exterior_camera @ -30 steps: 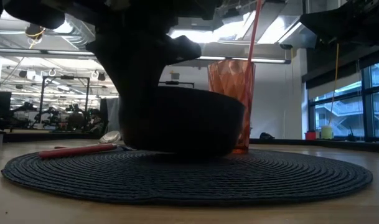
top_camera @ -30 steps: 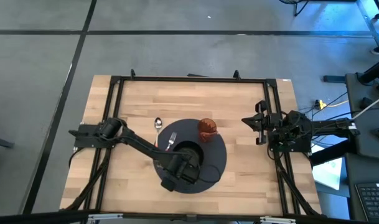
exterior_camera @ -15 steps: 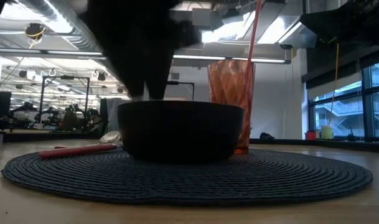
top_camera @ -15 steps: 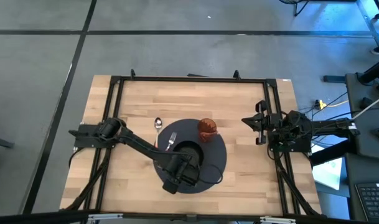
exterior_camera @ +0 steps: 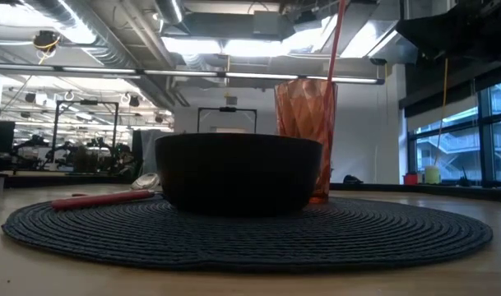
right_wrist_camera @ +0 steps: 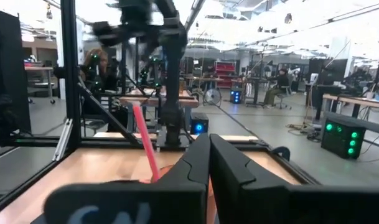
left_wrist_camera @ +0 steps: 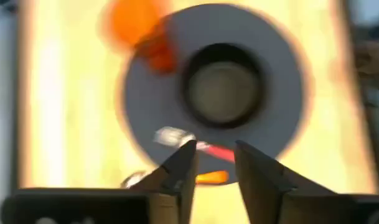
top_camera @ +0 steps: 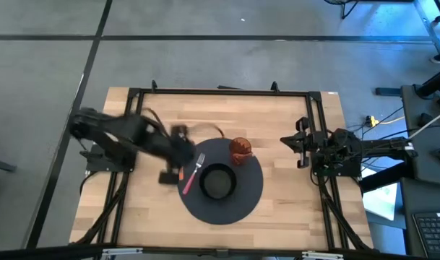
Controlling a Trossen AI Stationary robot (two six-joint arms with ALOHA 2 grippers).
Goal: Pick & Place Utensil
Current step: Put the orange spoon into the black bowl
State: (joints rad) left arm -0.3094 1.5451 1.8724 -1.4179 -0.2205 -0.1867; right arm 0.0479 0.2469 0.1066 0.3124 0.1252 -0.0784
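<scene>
A fork with a pink handle point(top_camera: 191, 173) point(left_wrist_camera: 189, 142) lies flat on the left part of the round dark woven mat point(top_camera: 245, 202), left of the black bowl point(top_camera: 218, 181) point(exterior_camera: 238, 173). My left gripper point(top_camera: 169, 175) point(left_wrist_camera: 215, 165) hangs high over the mat's left edge, blurred, open, with nothing between its fingers. An orange cup point(top_camera: 240, 149) point(exterior_camera: 305, 123) with a pink straw stands on the mat's far part. My right gripper point(top_camera: 286, 139) point(right_wrist_camera: 209, 155) waits shut at the table's right edge.
In the low view a silver spoon point(exterior_camera: 147, 182) shows behind the fork's handle point(exterior_camera: 102, 198), left of the bowl. A black metal frame point(top_camera: 220, 92) runs around the wooden table. Bare wood lies left of and beyond the mat.
My left gripper has risen fast from over the bowl and swung toward the table's left edge, leaving the low view altogether. The bowl has come down level onto the mat; the fork and cup have stayed where they were.
</scene>
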